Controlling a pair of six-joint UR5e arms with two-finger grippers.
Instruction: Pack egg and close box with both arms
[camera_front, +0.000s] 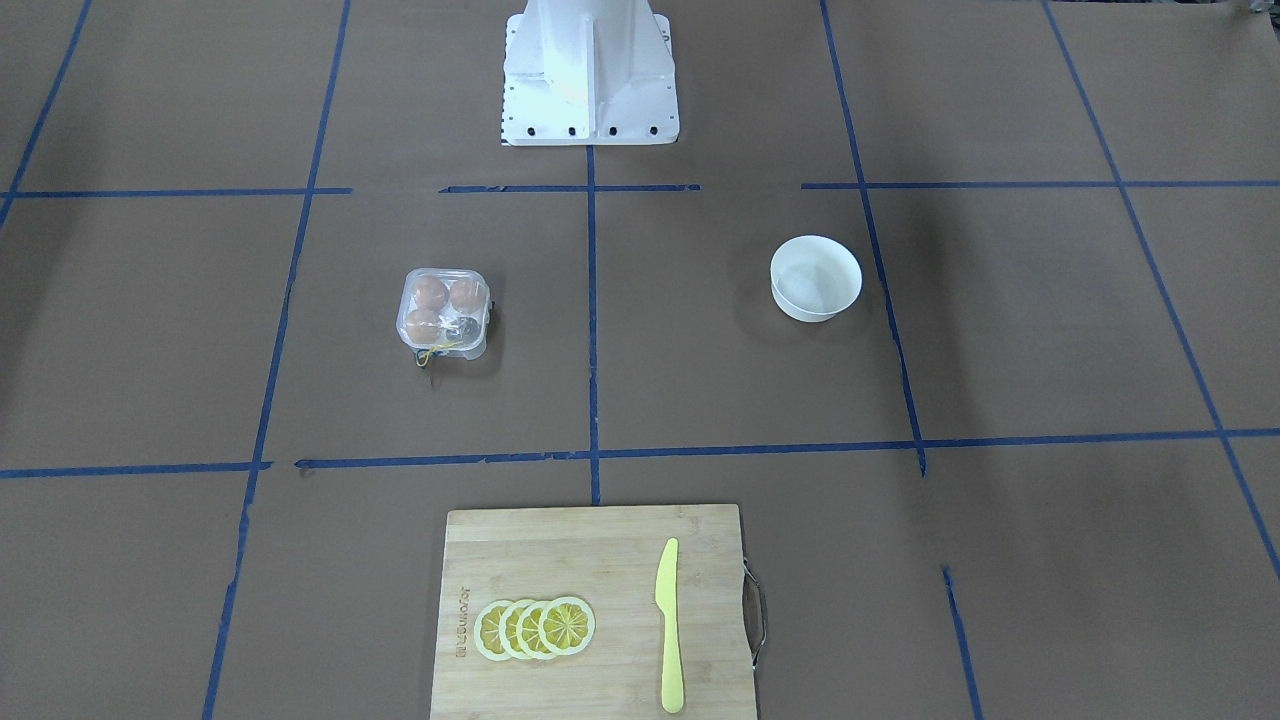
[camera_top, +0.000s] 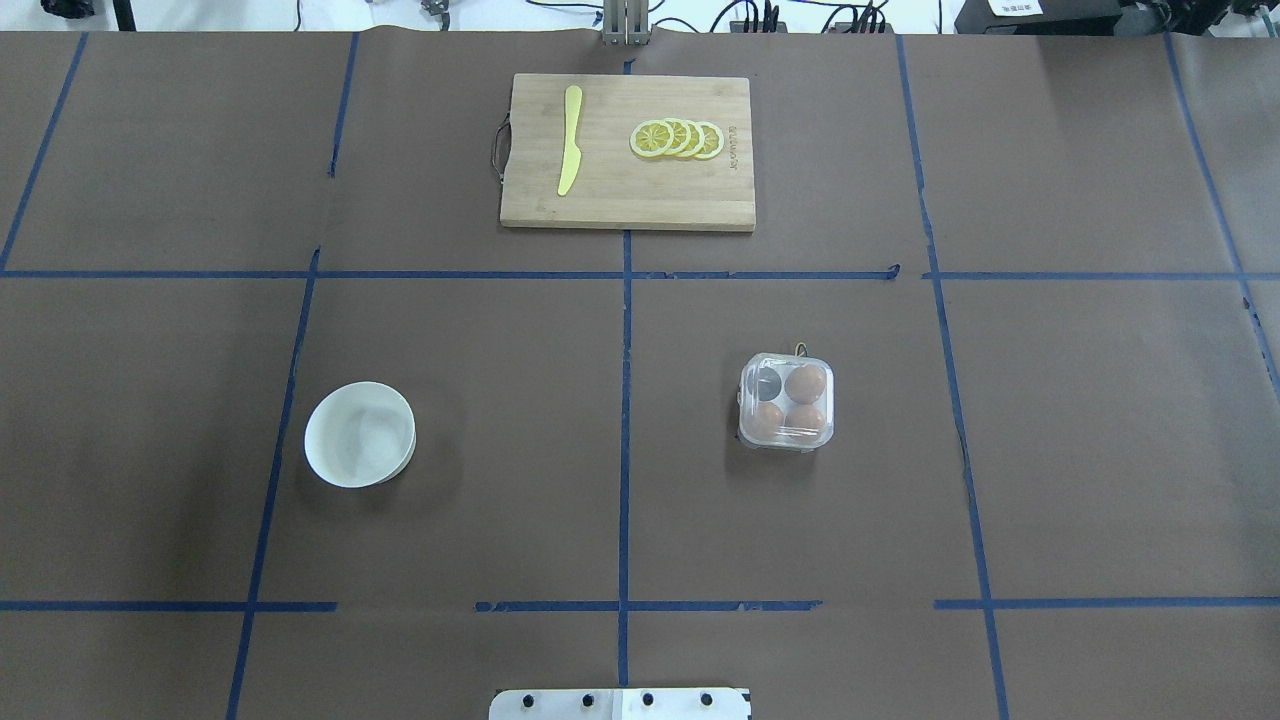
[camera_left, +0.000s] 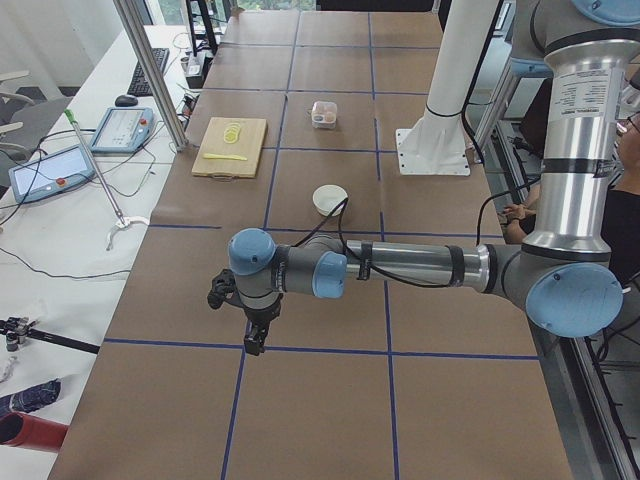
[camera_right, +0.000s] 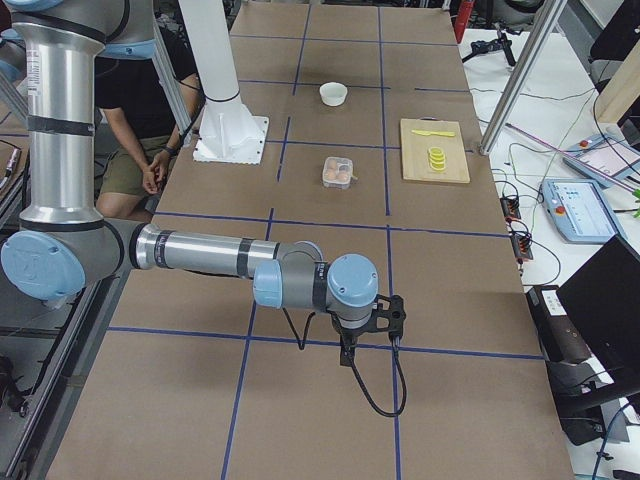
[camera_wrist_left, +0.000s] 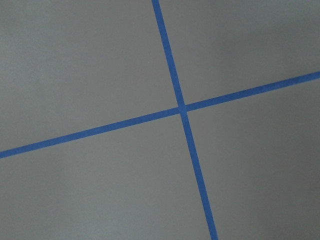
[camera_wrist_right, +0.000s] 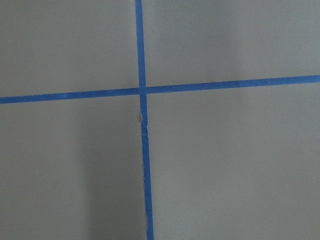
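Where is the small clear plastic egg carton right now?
In the overhead view, the small clear plastic egg carton sits right of the central blue tape line, opposite the round white bowl on the left.

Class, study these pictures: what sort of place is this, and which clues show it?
Probably a robotics lab. A grey robot arm reaches over a paper-covered table gridded with blue tape, and control tablets lie on the side bench.

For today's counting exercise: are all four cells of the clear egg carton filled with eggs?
No, the box holds only three eggs; its fourth cell shows no egg.
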